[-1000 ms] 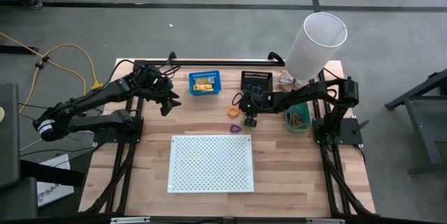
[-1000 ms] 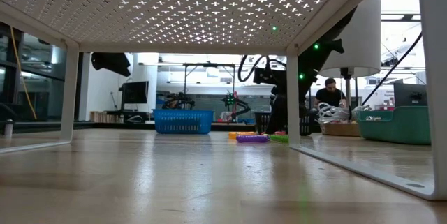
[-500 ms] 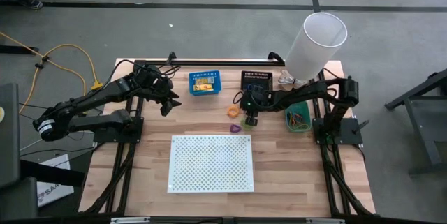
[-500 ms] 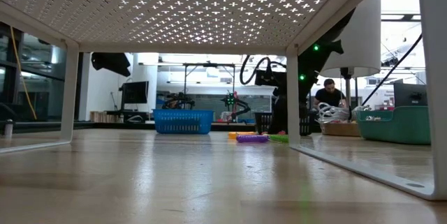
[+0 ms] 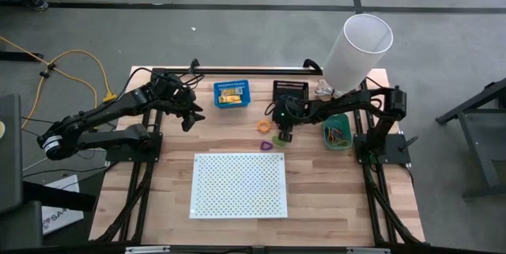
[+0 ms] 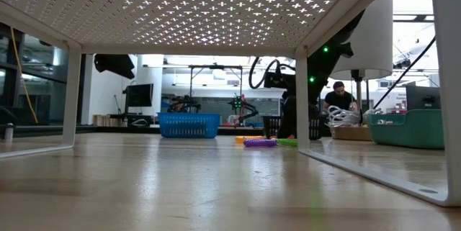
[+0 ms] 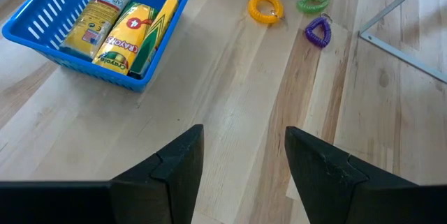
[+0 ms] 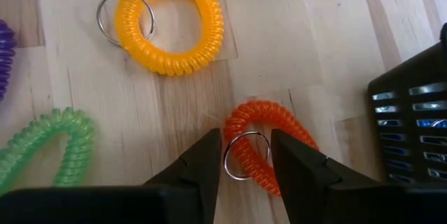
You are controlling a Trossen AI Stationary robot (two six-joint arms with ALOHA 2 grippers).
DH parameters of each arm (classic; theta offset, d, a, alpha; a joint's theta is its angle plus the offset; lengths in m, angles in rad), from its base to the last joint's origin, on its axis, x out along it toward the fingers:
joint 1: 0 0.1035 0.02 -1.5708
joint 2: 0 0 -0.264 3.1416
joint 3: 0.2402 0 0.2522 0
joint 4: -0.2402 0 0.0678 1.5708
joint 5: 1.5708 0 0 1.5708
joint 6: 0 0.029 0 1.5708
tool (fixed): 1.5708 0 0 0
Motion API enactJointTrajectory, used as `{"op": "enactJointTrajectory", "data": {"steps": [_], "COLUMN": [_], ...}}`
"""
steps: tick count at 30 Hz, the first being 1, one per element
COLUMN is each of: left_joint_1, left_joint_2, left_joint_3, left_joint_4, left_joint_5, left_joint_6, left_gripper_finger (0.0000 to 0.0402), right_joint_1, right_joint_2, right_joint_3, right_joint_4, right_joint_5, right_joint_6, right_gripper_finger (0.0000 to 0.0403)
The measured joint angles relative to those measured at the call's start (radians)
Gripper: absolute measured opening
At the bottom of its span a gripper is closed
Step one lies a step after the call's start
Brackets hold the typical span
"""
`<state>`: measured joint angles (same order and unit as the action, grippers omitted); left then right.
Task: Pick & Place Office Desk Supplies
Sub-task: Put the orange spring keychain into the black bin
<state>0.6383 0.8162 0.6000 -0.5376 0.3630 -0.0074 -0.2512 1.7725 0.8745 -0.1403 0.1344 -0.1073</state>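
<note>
Right now, orange coil [image 8: 269,140] between right jaws.

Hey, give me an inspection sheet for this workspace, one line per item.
Surface: wooden table.
Job's things: crayon packets in blue bin; yellow coil, orange coil, green coil, purple coil loose; rubber bands in green bin.
Clutter: white perforated board; black bin.
Grippers: right gripper open astride the orange coil; left gripper open, above bare wood.
Cables: yellow cable on floor.
Surroundings: white cylinder; person behind.
</note>
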Motion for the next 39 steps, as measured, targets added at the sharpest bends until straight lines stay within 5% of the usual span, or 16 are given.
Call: {"op": "enactJointTrajectory", "data": {"steps": [25,39], "left_joint_1": [0.0,0.0], "left_joint_2": [0.0,0.0], "left_joint_3": [0.0,0.0], "left_joint_4": [0.0,0.0], "left_joint_5": [0.0,0.0], "left_joint_6": [0.0,0.0], "left_gripper_finger": [0.0195,0.0195], "right_joint_1": [0.023,0.034], "right_joint_2": [0.0,-0.014], "right_joint_3": [0.0,0.0], "right_joint_4": [0.015,0.018], "right_joint_5": [0.043,0.047], "right_joint_6": [-0.001,-0.002], "right_gripper_finger": [0.0027,0.0023]}}
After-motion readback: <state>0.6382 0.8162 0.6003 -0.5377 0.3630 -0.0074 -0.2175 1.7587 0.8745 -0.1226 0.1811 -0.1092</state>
